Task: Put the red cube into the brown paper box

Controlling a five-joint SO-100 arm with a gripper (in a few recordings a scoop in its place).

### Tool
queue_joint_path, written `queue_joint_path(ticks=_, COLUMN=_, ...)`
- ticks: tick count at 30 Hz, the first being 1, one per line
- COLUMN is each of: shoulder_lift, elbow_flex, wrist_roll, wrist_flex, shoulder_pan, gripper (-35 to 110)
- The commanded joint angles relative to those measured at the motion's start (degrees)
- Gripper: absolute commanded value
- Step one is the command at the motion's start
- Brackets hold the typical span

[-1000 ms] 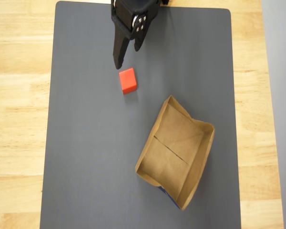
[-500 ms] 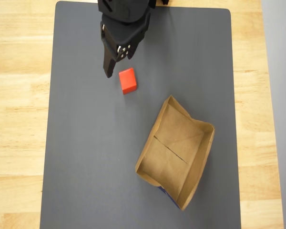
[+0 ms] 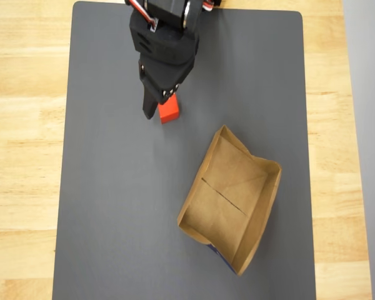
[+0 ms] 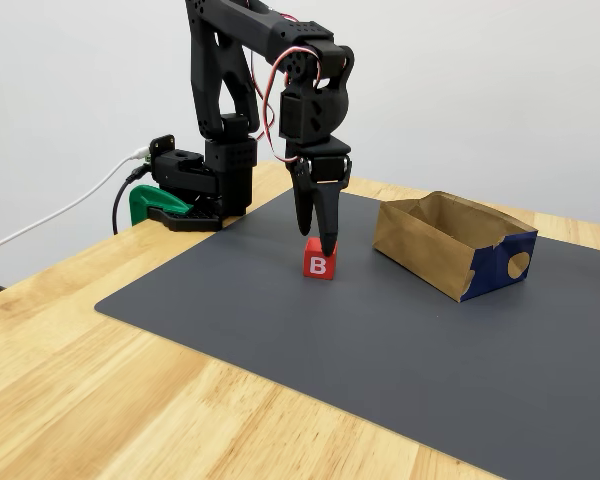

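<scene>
The red cube (image 3: 170,113) lies on the dark mat, partly under my black gripper (image 3: 160,105) in the overhead view. The fixed view shows a white letter B on the red cube (image 4: 319,263). My gripper (image 4: 323,238) points straight down with its tips at the cube's top. One finger reaches down on the cube's left in the overhead view, the other sits over its far edge. The jaws look slightly open, with nothing held. The brown paper box (image 3: 228,197) stands empty to the lower right of the cube, with blue print on the near end of the brown paper box (image 4: 430,245).
A dark grey mat (image 3: 112,187) covers most of the wooden table (image 3: 25,156). The arm's base and a green clamp (image 4: 156,205) sit at the mat's far edge. Cables hang off the table's left side in the fixed view.
The gripper has moved down the overhead picture and lowered from behind the cube to right over it. Cube and box have not moved.
</scene>
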Motion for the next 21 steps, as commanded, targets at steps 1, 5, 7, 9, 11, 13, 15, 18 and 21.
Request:
queue_joint_path(ticks=1, shoulder_lift=0.26, elbow_flex=-2.2, wrist_roll=-4.83, wrist_flex=0.53, shoulder_pan=1.93, gripper=36)
queue_joint_path(ticks=5, shoulder_lift=0.53, elbow_flex=-3.43, wrist_roll=-12.74, wrist_flex=-0.09, shoulder_pan=3.16, gripper=37)
queue_joint_path(ticks=7, shoulder_lift=1.32, elbow_flex=-3.69, wrist_roll=-17.23, wrist_flex=-0.53, shoulder_pan=3.16, gripper=38)
queue_joint_path(ticks=9, shoulder_lift=2.11, elbow_flex=-3.69, wrist_roll=-22.85, wrist_flex=-0.53, shoulder_pan=3.25, gripper=39)
queue_joint_path(ticks=11, shoulder_lift=2.37, elbow_flex=-3.69, wrist_roll=-28.39, wrist_flex=-0.44, shoulder_pan=2.99, gripper=40)
queue_joint_path(ticks=13, shoulder_lift=2.46, elbow_flex=-3.87, wrist_roll=-35.86, wrist_flex=0.26, shoulder_pan=2.72, gripper=42)
queue_joint_path(ticks=15, shoulder_lift=2.46, elbow_flex=-3.87, wrist_roll=-41.92, wrist_flex=0.62, shoulder_pan=2.72, gripper=42)
queue_joint_path(ticks=18, shoulder_lift=2.29, elbow_flex=-3.87, wrist_roll=-48.87, wrist_flex=0.79, shoulder_pan=2.99, gripper=42)
queue_joint_path(ticks=21, shoulder_lift=1.93, elbow_flex=-3.69, wrist_roll=-54.93, wrist_flex=0.7, shoulder_pan=3.43, gripper=42)
